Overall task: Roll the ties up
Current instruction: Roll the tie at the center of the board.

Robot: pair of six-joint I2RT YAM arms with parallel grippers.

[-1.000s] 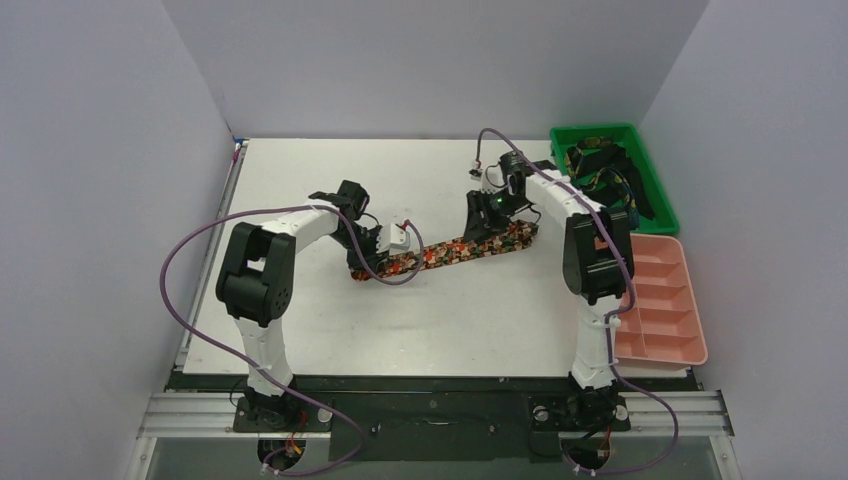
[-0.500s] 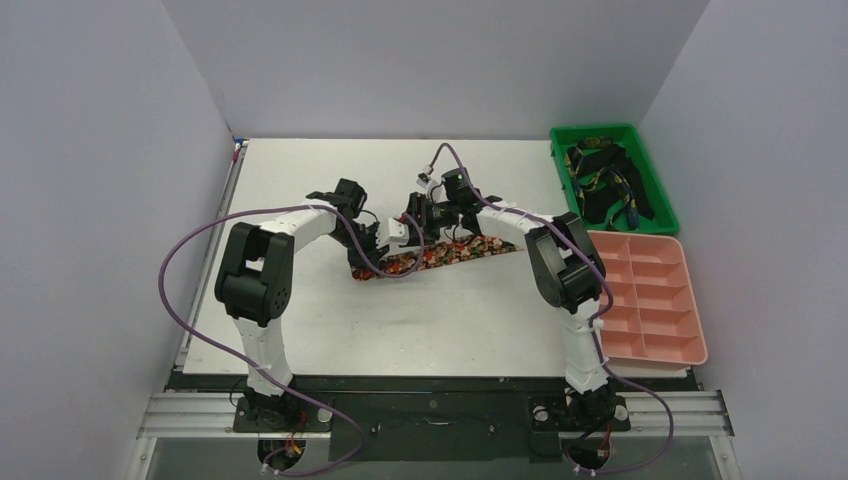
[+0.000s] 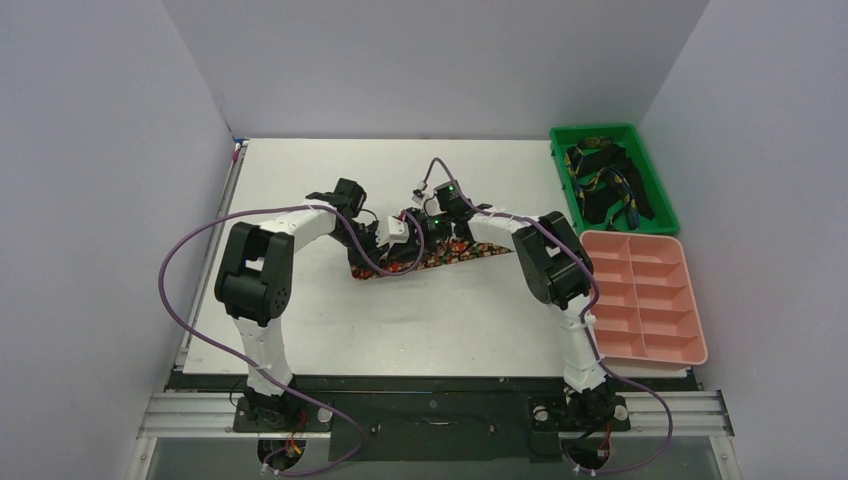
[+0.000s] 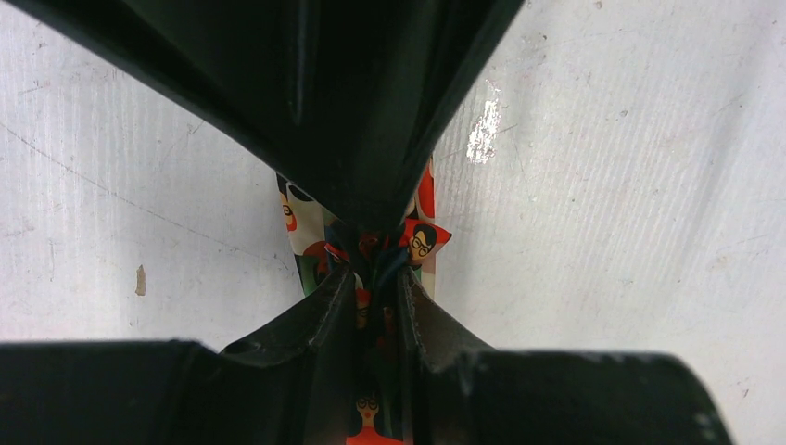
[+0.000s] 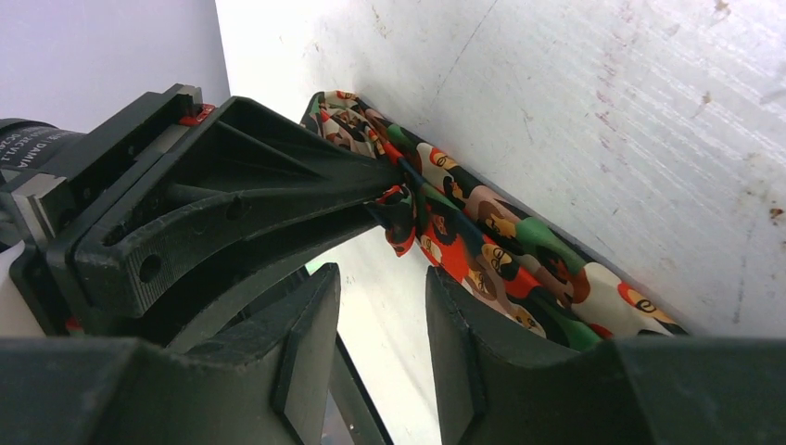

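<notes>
Left gripper (image 4: 376, 271) pinches one end of the face-print necktie (image 5: 500, 243); right gripper (image 5: 381, 283) hovers just beside it, jaws parted.

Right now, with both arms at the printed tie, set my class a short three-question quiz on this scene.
1. True or false: the left gripper is shut on the printed tie.
2. The other ties lie: A in the green bin; B in the pink tray; C draped over the right arm.
3. Fill in: the jaws of the right gripper stand ___.
Key: 1 true; 2 A; 3 open.
</notes>
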